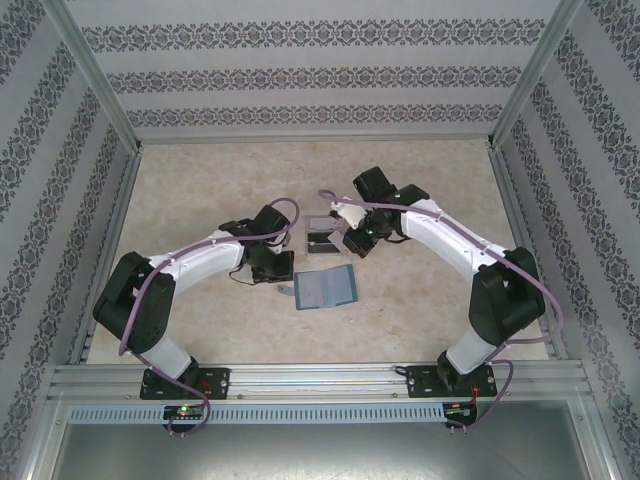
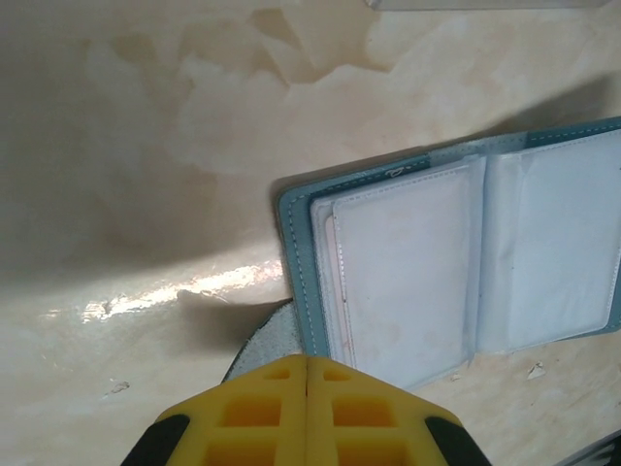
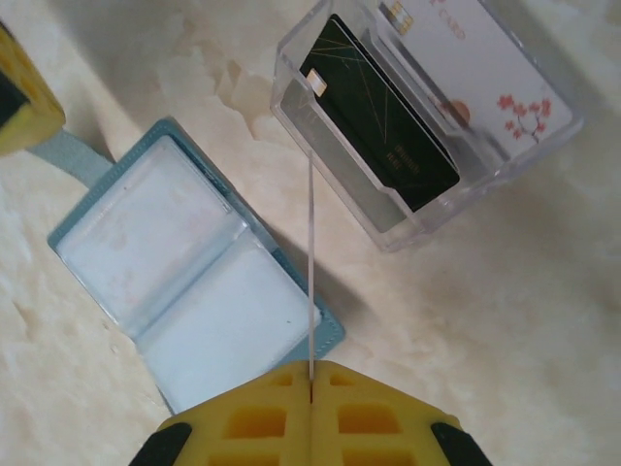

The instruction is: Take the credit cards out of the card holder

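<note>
The teal card holder [image 1: 325, 288] lies open on the table, its pale sleeves [image 2: 408, 272] facing up. My left gripper [image 2: 308, 361] is shut, its tips down over the holder's grey tab [image 2: 260, 348] and left edge. The tab lies under the fingers, not between them. My right gripper [image 3: 310, 369] is shut on a thin pale credit card [image 3: 310, 272], seen edge-on above the holder's [image 3: 184, 282] far corner. Two more credit cards, a dark one [image 3: 378, 107] and a pale flowered one [image 3: 485, 68], stand in the clear plastic box [image 3: 388, 228].
The clear box [image 1: 322, 238] sits just behind the holder, between the two wrists. The left gripper's yellow finger [image 3: 19, 92] is close to the holder's tab end. Patterned walls and metal rails [image 1: 300, 375] enclose the table.
</note>
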